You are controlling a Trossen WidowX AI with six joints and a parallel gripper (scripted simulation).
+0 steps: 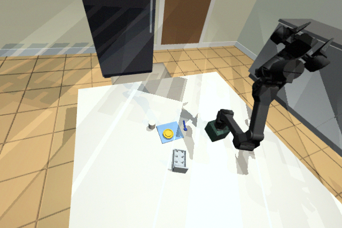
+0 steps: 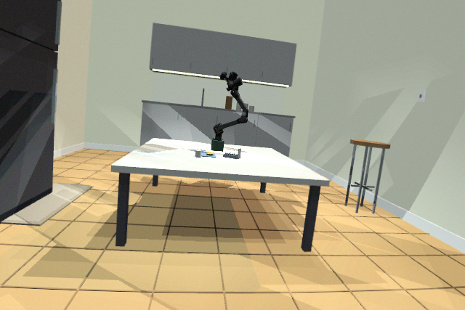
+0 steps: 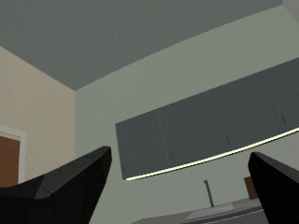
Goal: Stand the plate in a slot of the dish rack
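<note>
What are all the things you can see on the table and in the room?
Plate: one, yellow, flat on the mat.
Mat: one, light blue, mid-table.
Cup: one, pale, beside the mat.
Spoon: one, blue, on the mat's other side.
Dish rack: one, grey, near the mat, no plate in it.
Table: one, white top, dark legs.
Fridge: one, black, by the wall.
Stool: one, wooden seat, metal legs, by the wall.
Cabinets: grey, on the back wall.
Arm: one, black, raised high from its green base.
Claw: one, black, open, holding nothing, pointing up at the cabinets.
</note>
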